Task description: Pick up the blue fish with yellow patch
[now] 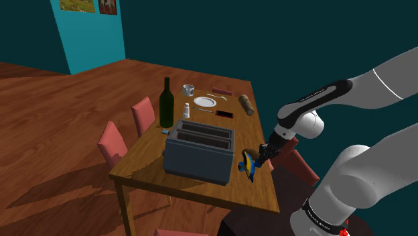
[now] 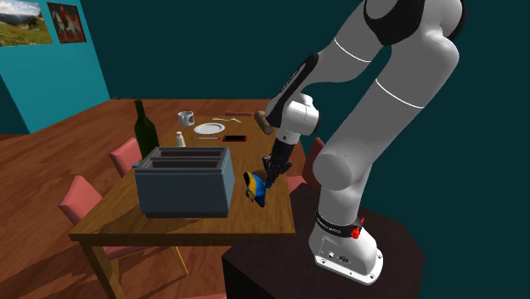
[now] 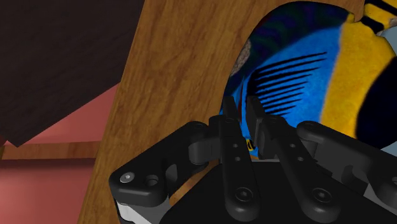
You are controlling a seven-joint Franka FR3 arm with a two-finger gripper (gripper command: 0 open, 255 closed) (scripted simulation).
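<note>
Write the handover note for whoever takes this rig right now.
Gripper: shut on the fish, fingers clasping its edge.
Fish: blue with a yellow patch, upright beside the toaster, near the table edge on the stand's side.
Done: reach and grasp.
Left: lift it well clear. Whether it is off the table yet cannot be told, so check before moving sideways; the toaster is close.

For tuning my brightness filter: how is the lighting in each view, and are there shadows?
Shoulder view: dim, with a shadow on the table beside the toaster. Second exterior view: equally dim. Wrist view: the blue fish shows vividly at the gripper, without glare.
</note>
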